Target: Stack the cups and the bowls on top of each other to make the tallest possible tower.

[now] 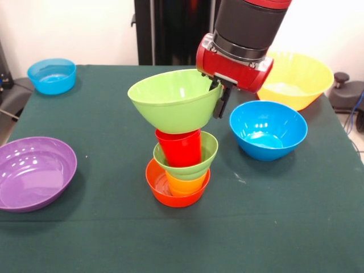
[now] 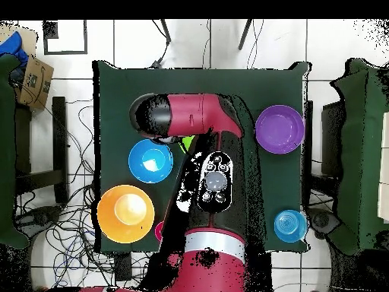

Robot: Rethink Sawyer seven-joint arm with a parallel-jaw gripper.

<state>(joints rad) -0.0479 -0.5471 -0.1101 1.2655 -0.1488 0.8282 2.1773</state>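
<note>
Green cloth covers my table (image 1: 273, 227), where my gripper (image 1: 219, 101), pinching the big green bowl (image 1: 170, 102) by its rim right above the tower (image 1: 181, 170), should lower it level onto the red cup (image 1: 179, 147), clear room all round.

We see the tower (image 1: 179, 173) near the table's (image 1: 273, 227) middle: orange bowl, yellow-orange cup, small green bowl, red cup, with a larger green bowl (image 1: 173, 99) held tilted just above.
</note>
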